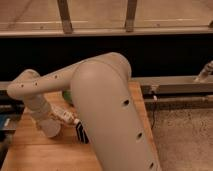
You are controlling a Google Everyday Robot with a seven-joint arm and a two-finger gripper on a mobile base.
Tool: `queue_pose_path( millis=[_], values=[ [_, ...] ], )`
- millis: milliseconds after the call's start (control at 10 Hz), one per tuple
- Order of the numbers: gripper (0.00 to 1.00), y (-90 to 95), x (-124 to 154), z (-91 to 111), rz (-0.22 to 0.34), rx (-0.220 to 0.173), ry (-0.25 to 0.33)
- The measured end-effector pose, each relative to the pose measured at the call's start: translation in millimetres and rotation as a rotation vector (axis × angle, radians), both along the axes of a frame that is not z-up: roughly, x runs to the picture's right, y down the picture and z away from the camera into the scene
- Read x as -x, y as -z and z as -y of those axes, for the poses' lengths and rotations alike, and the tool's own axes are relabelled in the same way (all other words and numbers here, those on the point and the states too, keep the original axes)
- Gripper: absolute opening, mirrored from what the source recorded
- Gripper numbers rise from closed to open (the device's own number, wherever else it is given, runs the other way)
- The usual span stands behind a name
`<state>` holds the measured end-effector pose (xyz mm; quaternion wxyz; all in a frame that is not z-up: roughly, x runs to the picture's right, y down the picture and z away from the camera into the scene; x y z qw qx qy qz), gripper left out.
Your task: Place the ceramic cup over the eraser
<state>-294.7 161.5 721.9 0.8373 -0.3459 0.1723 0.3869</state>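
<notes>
Presently, gripper (57,121) is seen low over left part of wooden table (45,155), at end of white arm (105,110) that fills centre of view. Whether gripper is spread or closed cannot be told. Ceramic cup (49,129) is seen right at gripper, down at tabletop level; contact with table cannot be judged. Eraser (81,133) is found on table just right of cup, partly hidden by arm. Green object (65,95) is glimpsed farther back, behind arm.
</notes>
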Motion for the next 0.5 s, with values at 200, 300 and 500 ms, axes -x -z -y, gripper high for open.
queue_pose_path(
  millis=[200,300,500],
  values=[
    [0.0,0.0,-17,28,-0.021,-0.008,0.013],
    [0.0,-3.0,-36,47,-0.048,-0.002,0.005],
    [0.0,2.6,-71,86,-0.091,0.019,-0.018]
  ],
)
